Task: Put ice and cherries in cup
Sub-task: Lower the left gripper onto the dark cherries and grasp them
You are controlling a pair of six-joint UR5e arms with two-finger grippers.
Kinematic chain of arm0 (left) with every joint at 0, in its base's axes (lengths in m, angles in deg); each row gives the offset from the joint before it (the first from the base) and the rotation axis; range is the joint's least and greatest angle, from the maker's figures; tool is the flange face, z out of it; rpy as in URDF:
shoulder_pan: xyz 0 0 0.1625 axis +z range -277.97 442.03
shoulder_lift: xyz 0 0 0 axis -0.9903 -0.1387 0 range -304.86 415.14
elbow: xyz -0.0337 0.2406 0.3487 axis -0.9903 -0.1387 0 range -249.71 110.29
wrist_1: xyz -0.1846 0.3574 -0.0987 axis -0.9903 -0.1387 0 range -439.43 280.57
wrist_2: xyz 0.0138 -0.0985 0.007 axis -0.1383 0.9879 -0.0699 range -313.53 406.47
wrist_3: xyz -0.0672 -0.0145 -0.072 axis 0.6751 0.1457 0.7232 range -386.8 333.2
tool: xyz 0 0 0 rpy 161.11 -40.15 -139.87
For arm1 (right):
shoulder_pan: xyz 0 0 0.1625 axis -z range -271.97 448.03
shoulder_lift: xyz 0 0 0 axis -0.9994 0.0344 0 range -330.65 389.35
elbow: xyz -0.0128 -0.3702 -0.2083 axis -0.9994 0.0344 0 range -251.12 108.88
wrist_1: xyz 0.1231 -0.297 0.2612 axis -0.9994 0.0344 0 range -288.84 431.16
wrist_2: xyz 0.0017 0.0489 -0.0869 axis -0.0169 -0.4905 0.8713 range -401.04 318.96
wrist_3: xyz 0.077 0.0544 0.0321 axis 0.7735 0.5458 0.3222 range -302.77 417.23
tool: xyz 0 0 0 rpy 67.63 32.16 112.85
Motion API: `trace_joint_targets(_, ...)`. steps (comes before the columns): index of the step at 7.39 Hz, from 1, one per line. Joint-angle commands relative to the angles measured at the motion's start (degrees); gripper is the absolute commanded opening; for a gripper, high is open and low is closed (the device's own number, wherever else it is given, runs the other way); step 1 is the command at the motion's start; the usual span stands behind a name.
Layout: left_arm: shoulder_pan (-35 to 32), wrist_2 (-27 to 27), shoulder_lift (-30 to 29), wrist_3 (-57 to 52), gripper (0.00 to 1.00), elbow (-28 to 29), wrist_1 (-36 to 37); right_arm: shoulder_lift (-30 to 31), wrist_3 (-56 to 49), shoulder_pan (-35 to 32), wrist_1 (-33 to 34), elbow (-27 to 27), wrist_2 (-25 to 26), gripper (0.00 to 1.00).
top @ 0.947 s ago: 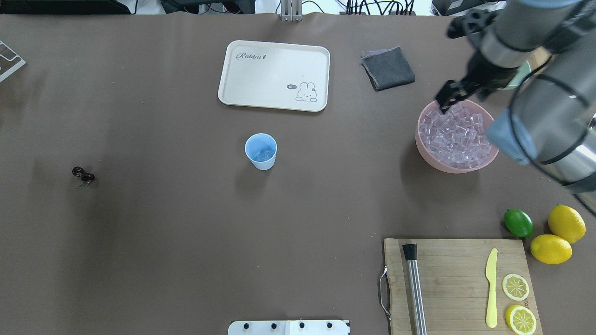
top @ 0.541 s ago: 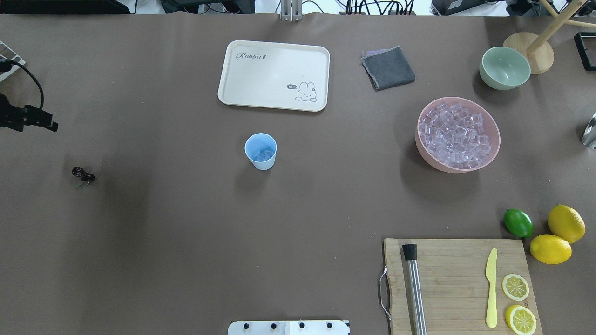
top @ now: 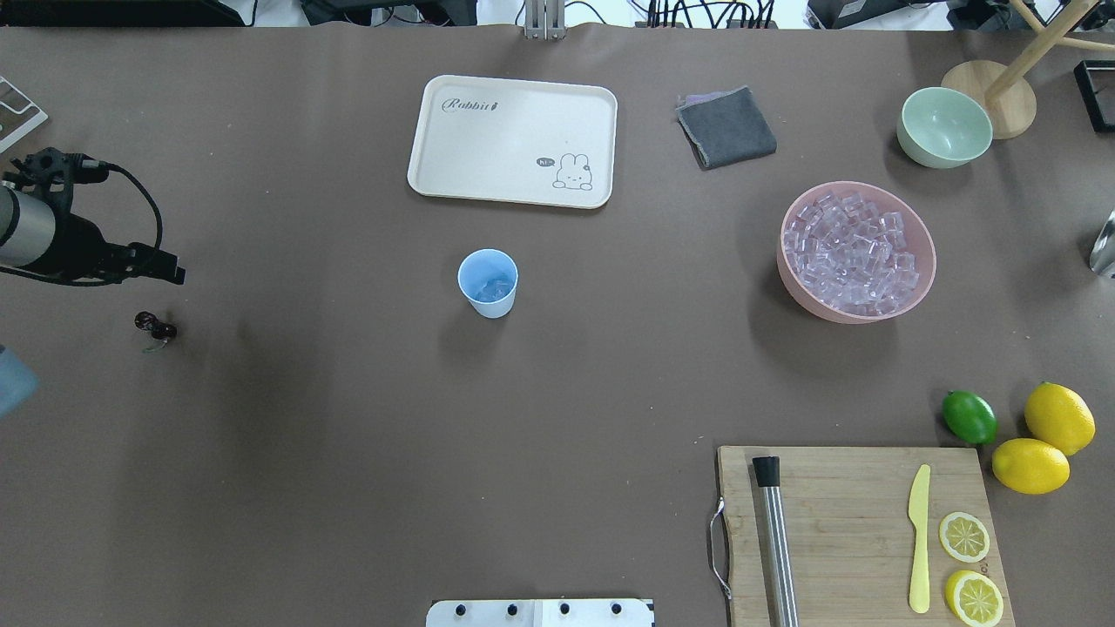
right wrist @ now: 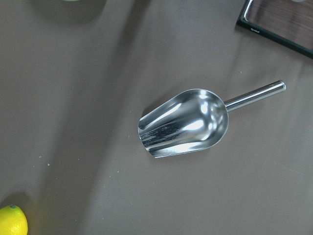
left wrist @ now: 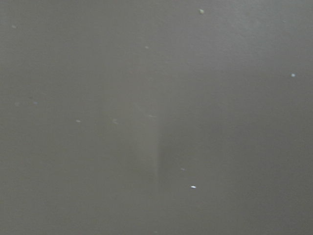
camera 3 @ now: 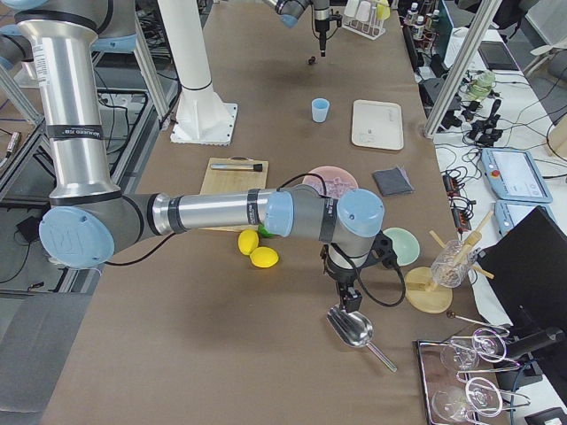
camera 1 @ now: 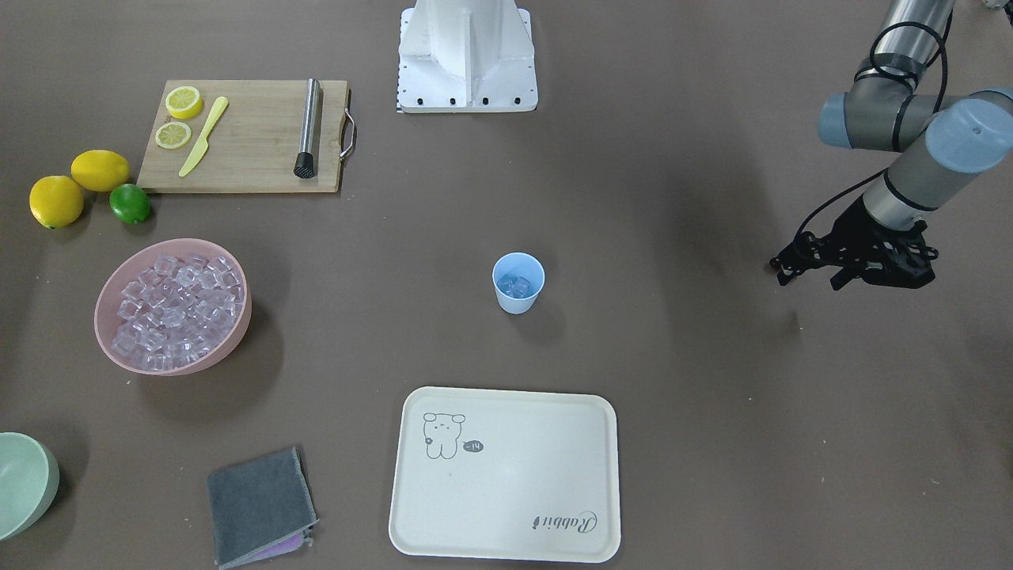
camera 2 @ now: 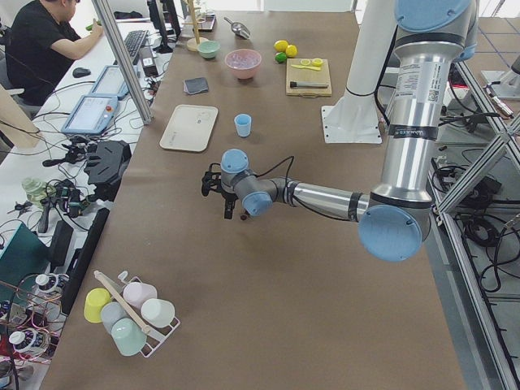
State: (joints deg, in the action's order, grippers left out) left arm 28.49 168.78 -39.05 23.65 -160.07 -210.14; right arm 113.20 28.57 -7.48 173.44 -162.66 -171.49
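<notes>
The light-blue cup (top: 488,283) stands upright mid-table with a few ice cubes (top: 496,287) in it; it also shows in the front view (camera 1: 518,283). More ice (top: 849,252) fills the pink bowl (top: 925,280) on the right. The dark cherries (top: 156,328) lie on the table at the far left. My left gripper (top: 165,270) hovers just beyond them, apart from them, and in the front view (camera 1: 807,277) its fingers look spread and empty. My right gripper (camera 3: 347,297) shows only in the right side view, over a metal scoop (right wrist: 186,122); I cannot tell whether it is open or closed.
A cream tray (top: 512,139) and a grey cloth (top: 726,127) lie at the back. A pale green bowl (top: 944,127) is back right. A cutting board (top: 858,531) with muddler, knife and lemon slices sits front right, beside a lime (top: 969,417) and lemons (top: 1058,418).
My right arm has left the pink bowl and gone out of the overhead view. My left arm has come in from the left edge and moved right, toward the cherries.
</notes>
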Motion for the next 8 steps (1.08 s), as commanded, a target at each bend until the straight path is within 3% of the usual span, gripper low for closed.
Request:
trace_joint_targets(1, 4.2, -4.6, 3.3, 0.3, 0.97, -2.8, -0.2, 0.2, -0.1, 0.0, -0.1, 0.2, -0.2, 1.0)
trace_joint_targets(5, 5.7, -6.7, 4.4, -0.5, 0.74, -2.0, -0.2, 0.3, -0.1, -0.2, 0.0, 0.2, -0.2, 1.0)
trace_joint_targets(8, 5.7, -6.8, 3.9, -0.4, 0.47, -2.1, -0.1, 0.1, -0.1, 0.0, 0.0, 0.2, -0.2, 1.0)
